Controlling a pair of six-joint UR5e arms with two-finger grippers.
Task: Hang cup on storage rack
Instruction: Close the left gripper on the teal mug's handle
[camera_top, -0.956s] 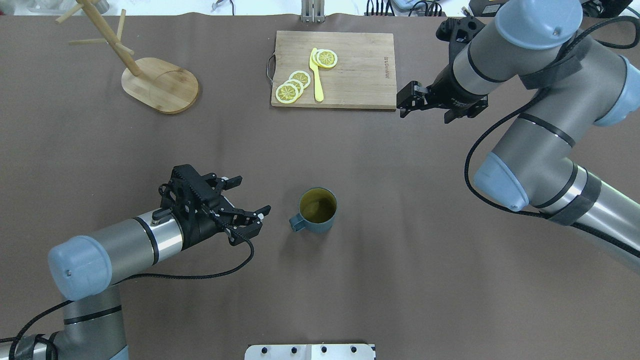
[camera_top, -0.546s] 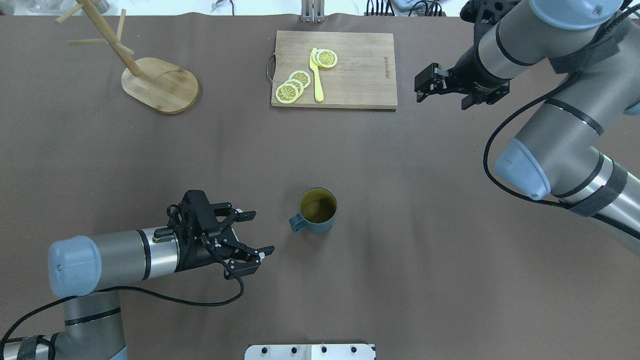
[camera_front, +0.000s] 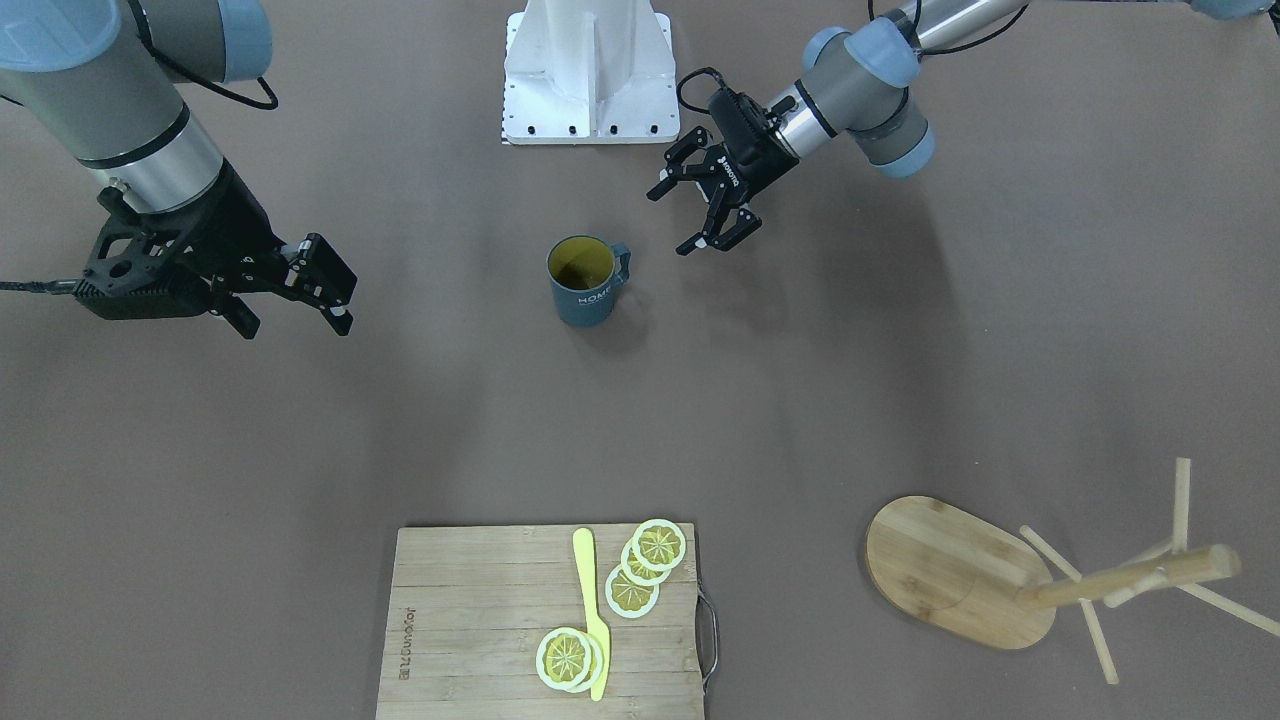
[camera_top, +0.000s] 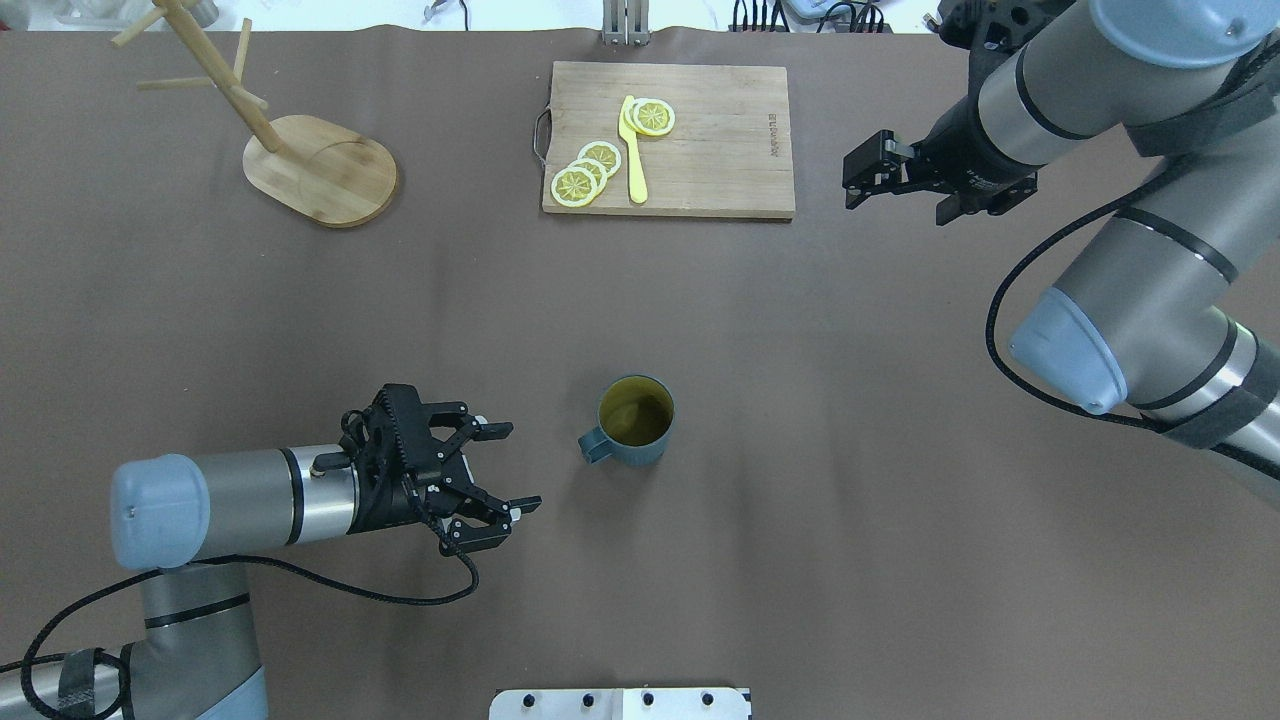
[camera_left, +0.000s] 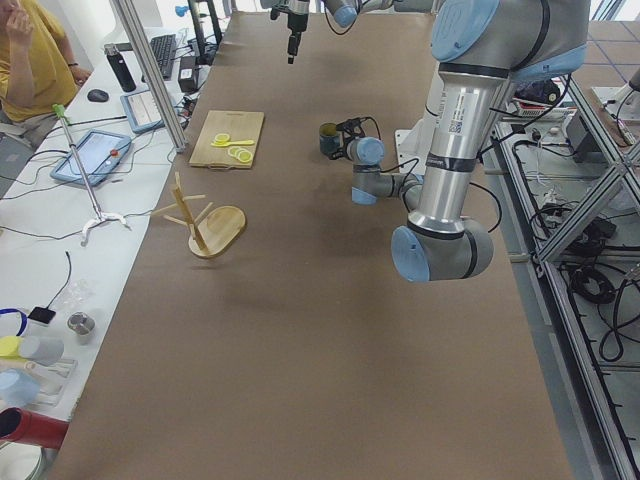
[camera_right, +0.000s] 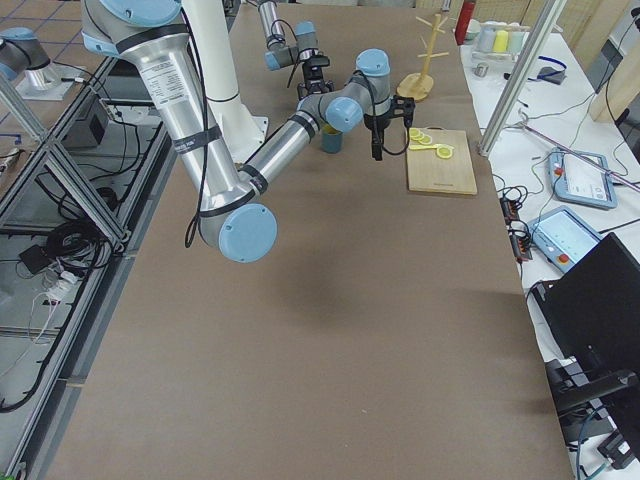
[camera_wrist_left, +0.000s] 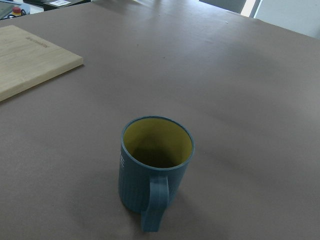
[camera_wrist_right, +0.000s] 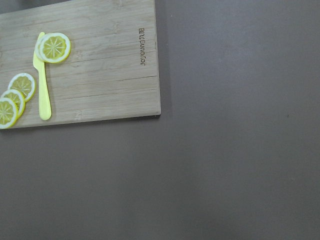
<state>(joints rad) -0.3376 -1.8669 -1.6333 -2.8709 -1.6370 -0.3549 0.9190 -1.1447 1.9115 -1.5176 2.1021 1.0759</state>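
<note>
One upright cup (camera_top: 636, 422), handle toward the nearby left pincer (camera_top: 522, 466), jaws wide apart.

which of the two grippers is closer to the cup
The left gripper, open, just off the cup's handle side. The right gripper is far across the table, beside the cutting board.

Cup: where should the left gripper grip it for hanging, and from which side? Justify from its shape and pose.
Probably the rim wall, from above, one finger inside. The cup stands upright, mouth open, and its handle points at the open left gripper; the loop must stay free for a rack peg.
</note>
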